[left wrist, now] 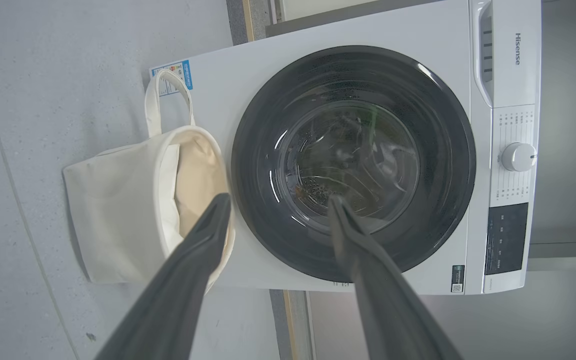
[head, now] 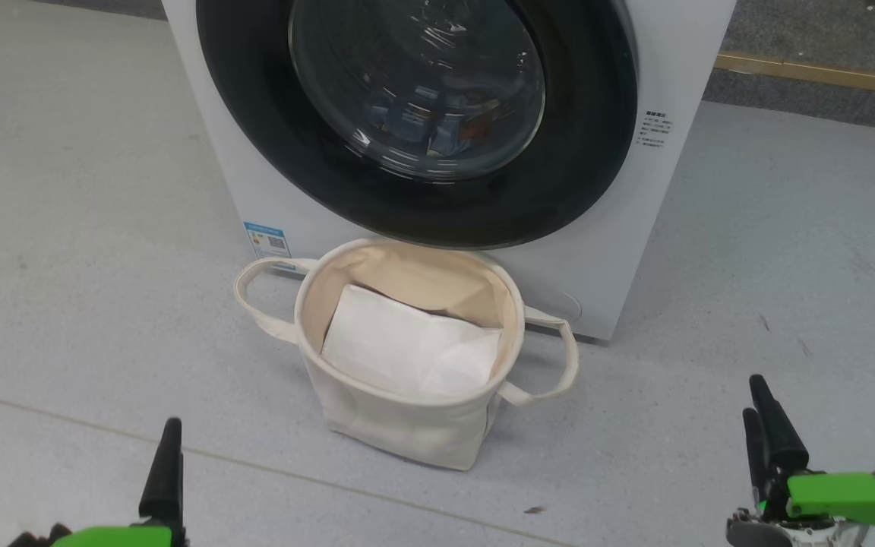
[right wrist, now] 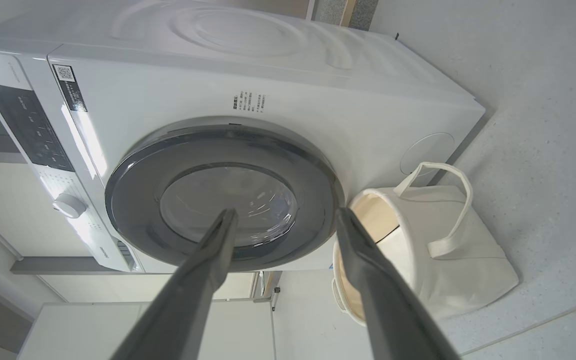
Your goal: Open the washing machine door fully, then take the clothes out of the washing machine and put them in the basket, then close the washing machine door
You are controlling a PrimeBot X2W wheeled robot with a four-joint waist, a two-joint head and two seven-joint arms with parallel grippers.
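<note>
floor (head: pixel 65 304): pale grey, speckled and matt, with one thin seam (head: pixel 255 463) running across it in front of your grippers. a small dark speck (head: pixel 535 510) lay near the right one. behind the washer, a yellowish strip (head: pixel 817 74) ran along the foot of a darker grey band.

washer (head: pixel 604 266): white, standing square on the floor. a blue label (head: pixel 266 239) sat at its lower left corner. the dial (left wrist: pixel 518 156) and dark panel (left wrist: pixel 505 237) were at its top.

door (head: pixel 582 175): shut flat against the front, its black rim glossy and the glass throwing reflections.

clothes (head: pixel 430 125): inside the drum, seen through the glass as blue fabric with an orange patch, low in the window.

basket (head: pixel 399 425): upright on the floor, right in front of the washer below the door and touching or almost touching the front. one loop handle stuck out to each side. a white folded sheet (head: pixel 407 349) lay inside, leaning on the near wall.

left gripper (left wrist: pixel 279 199): you held it low at your left, clear of everything. its fingers were spread well apart, with nothing between them. along its fingers you saw the basket mouth and the door.

right gripper (right wrist: pixel 285 212): low at your right, also free of contact. its fingers were spread apart and empty, and framed the door glass and the basket rim.
</note>
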